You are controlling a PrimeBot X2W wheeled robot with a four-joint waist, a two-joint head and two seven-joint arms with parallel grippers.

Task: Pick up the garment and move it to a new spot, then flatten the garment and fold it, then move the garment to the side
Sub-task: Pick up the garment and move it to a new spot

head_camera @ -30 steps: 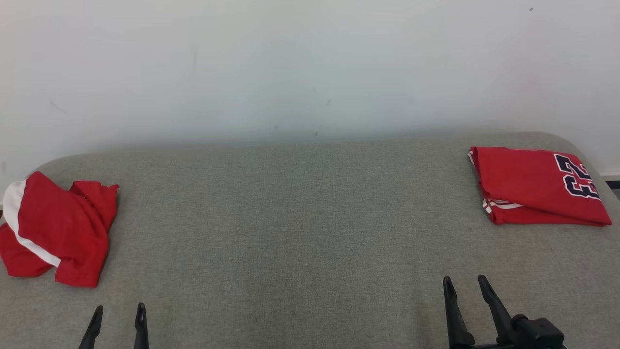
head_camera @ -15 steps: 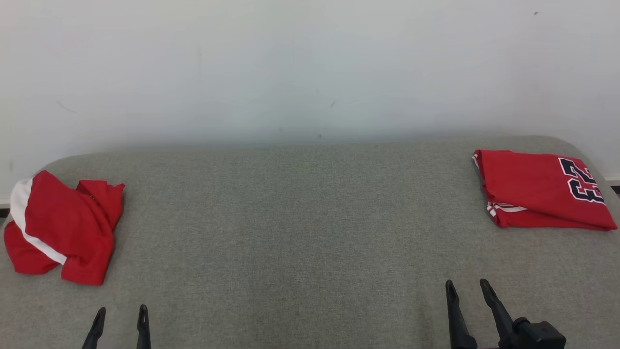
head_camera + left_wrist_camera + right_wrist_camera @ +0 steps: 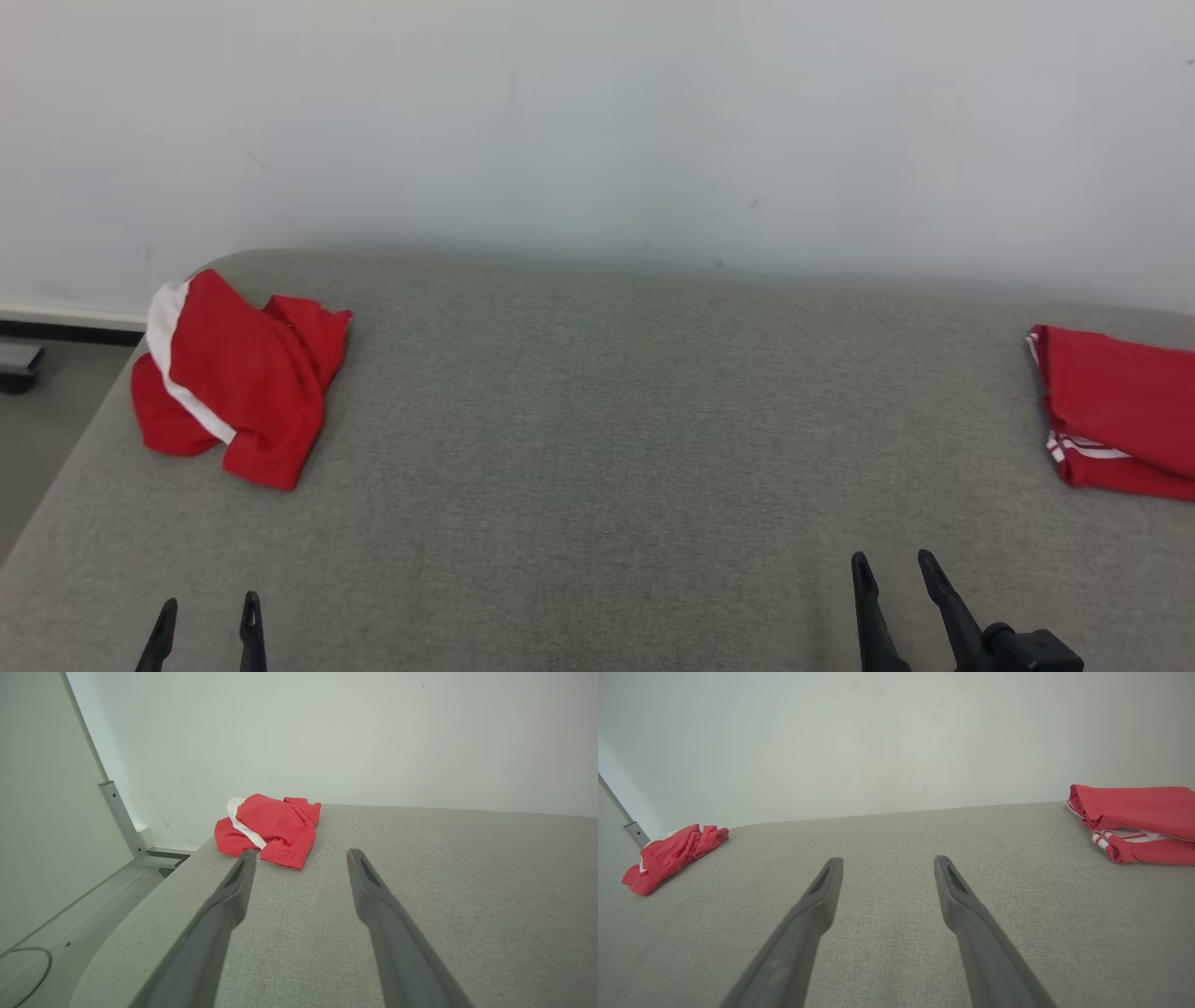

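Note:
A crumpled red garment with a white band (image 3: 238, 378) lies in a heap at the far left corner of the grey padded table (image 3: 597, 420); it shows too in the left wrist view (image 3: 268, 828) and the right wrist view (image 3: 672, 854). My left gripper (image 3: 207, 609) stands open near the front left edge, well short of the garment, nothing between its fingers (image 3: 233, 891). At the front right, my right gripper (image 3: 892, 567) is open and empty above bare table.
A folded red jersey with white stripes (image 3: 1116, 411) lies at the table's far right edge, seen as well in the right wrist view (image 3: 1134, 821). A white wall (image 3: 597, 131) runs behind the table. Floor and a metal frame leg (image 3: 124, 821) lie off the left edge.
The head camera has swung left: both garments sit further right in the picture and the folded jersey is cut by the right edge. Both grippers stay open and well above the table.

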